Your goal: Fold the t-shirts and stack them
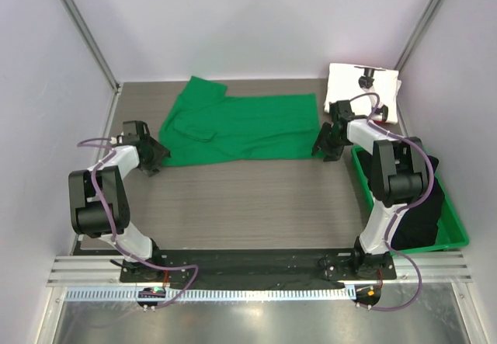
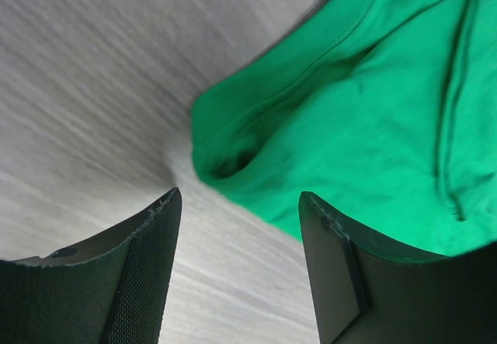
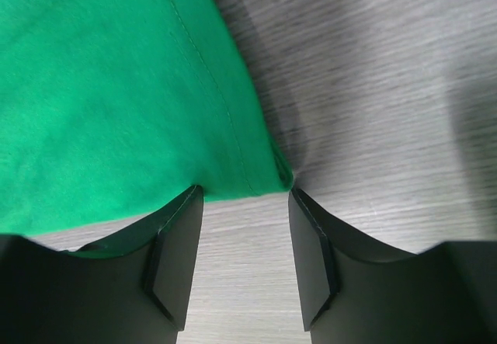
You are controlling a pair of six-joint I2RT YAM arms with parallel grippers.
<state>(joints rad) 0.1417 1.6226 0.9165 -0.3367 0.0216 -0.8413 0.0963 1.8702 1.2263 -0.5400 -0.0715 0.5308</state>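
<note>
The grey wood-grain table (image 1: 248,204) fills the middle of the top view. Taking that view as a clock face with the arm bases at 6, the green t-shirt (image 1: 241,126) lies spread flat on the table from about 9 to 3 o'clock, with a sleeve turned toward 11 and a few soft folds near its left side. A rigid green bin (image 1: 458,235) stands at the table's edge between 3 and 4 o'clock, with the black t-shirts (image 1: 423,212) piled inside it. A white t-shirt (image 1: 345,80) with some black print sits folded at about 2 o'clock, near the far right corner.

The right fingers (image 3: 182,220) are at the green t-shirt's right edge, spread wide and holding nothing. The hem corner of the shirt lies just at the gap between their tips; whether they touch it I cannot tell. The left fingers (image 2: 159,227), at 9 o'clock, are also spread wide and empty, low over the table, with a rumpled edge of the shirt just ahead of them.
</note>
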